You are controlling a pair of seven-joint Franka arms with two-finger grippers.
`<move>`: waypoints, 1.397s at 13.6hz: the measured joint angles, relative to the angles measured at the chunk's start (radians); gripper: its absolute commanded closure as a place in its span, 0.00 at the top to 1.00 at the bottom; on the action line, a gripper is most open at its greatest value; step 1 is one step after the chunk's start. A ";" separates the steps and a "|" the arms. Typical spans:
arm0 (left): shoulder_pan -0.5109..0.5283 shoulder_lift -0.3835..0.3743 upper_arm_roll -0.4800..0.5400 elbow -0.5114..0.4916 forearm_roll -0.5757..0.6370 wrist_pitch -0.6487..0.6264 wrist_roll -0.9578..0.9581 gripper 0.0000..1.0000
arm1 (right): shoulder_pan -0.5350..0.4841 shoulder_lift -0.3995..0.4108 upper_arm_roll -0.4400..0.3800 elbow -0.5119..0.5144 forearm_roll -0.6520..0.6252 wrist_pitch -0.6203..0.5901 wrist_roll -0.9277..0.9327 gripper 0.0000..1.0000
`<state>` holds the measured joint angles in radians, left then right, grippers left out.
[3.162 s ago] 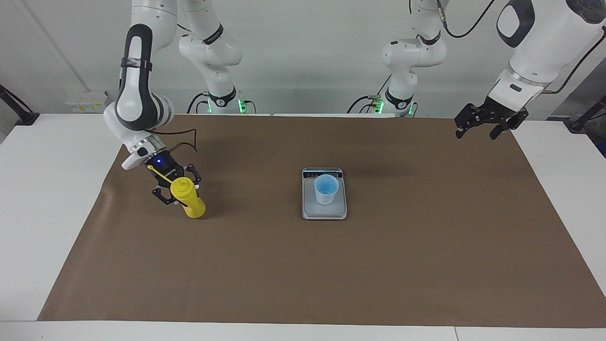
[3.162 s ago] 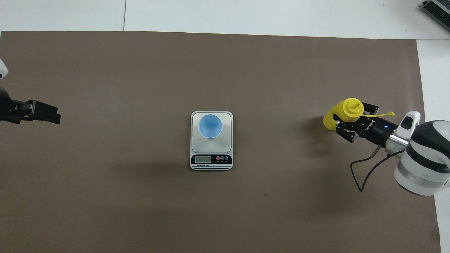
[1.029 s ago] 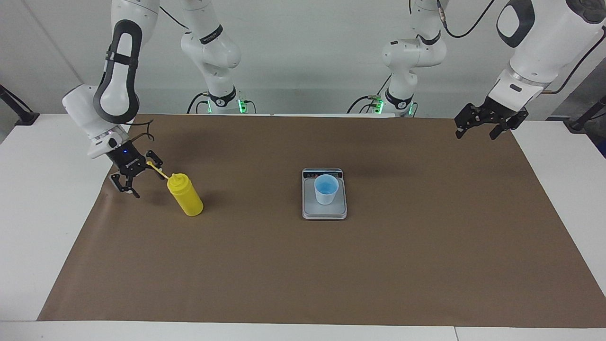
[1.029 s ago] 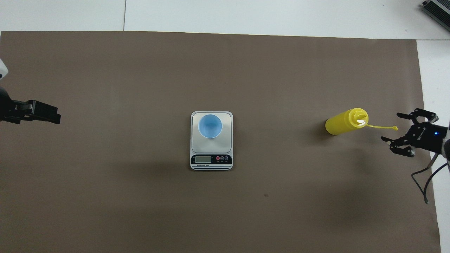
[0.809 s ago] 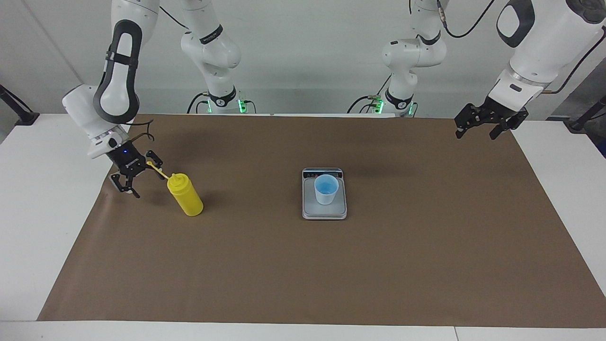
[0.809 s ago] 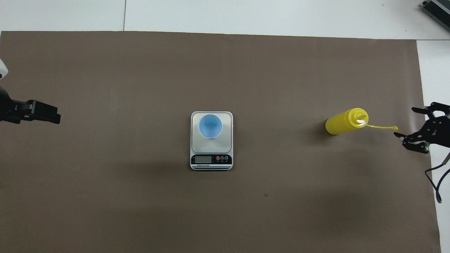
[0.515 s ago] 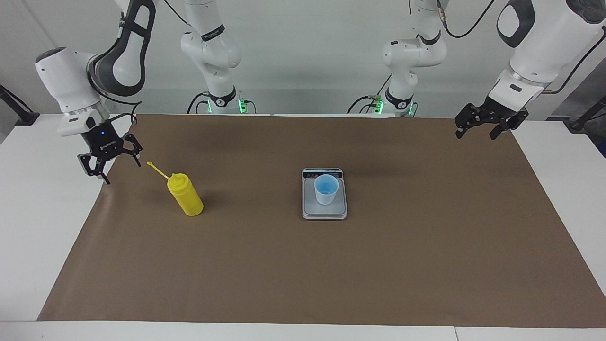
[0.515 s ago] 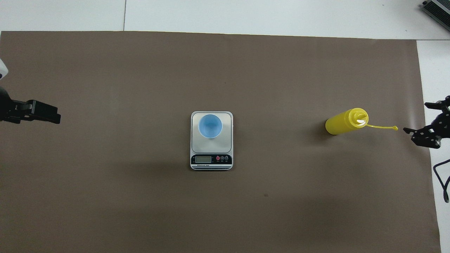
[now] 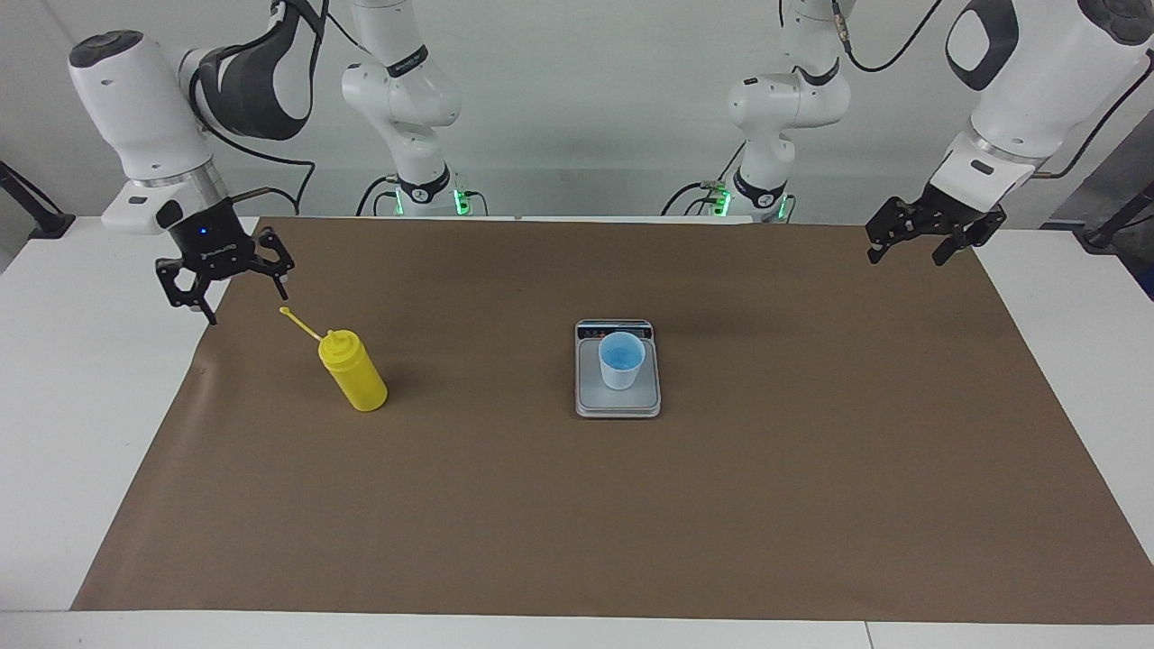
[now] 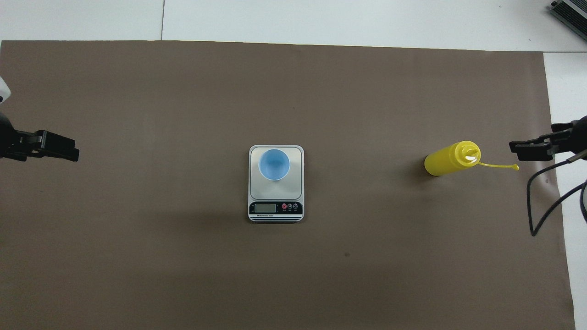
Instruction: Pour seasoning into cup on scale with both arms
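Fingers [image 9: 282, 288] of the right gripper [image 9: 236, 299] were spread wide and empty above the mat's edge, near the seasoning [image 9: 353, 370]. Wide apart too were those of the waiting left gripper [image 9: 906, 254]. The cup [image 9: 620, 360] was seen on the scale [image 9: 618, 405], mid-table.

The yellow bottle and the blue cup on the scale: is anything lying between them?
No. Between the yellow bottle and the cup on the scale there is only bare brown mat, clearest in the overhead view.
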<state>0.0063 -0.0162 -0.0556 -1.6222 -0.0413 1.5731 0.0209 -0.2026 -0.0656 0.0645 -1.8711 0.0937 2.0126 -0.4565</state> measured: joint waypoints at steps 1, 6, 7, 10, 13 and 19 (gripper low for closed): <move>0.000 0.000 0.000 0.000 0.000 0.000 0.000 1.00 | 0.016 0.005 0.000 0.025 -0.002 -0.037 0.106 1.00; 0.000 0.000 0.000 0.000 0.000 0.000 0.000 1.00 | 0.130 0.031 0.002 0.131 -0.130 -0.189 0.448 1.00; 0.000 0.000 0.000 0.000 0.000 0.000 0.000 1.00 | 0.153 0.032 0.004 0.155 -0.146 -0.227 0.502 1.00; 0.000 0.000 0.000 0.000 0.000 0.000 0.000 1.00 | 0.173 0.034 0.019 0.252 -0.155 -0.332 0.556 1.00; 0.000 0.000 0.000 0.000 0.000 0.000 0.000 1.00 | 0.173 0.047 0.044 0.328 -0.149 -0.414 0.623 1.00; 0.000 0.000 0.000 0.000 0.000 0.000 0.000 1.00 | 0.122 0.084 0.046 0.371 -0.064 -0.470 0.651 1.00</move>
<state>0.0063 -0.0162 -0.0556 -1.6222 -0.0413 1.5731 0.0209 -0.0809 0.0187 0.1107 -1.4999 0.0294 1.5429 0.1941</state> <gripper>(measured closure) 0.000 0.000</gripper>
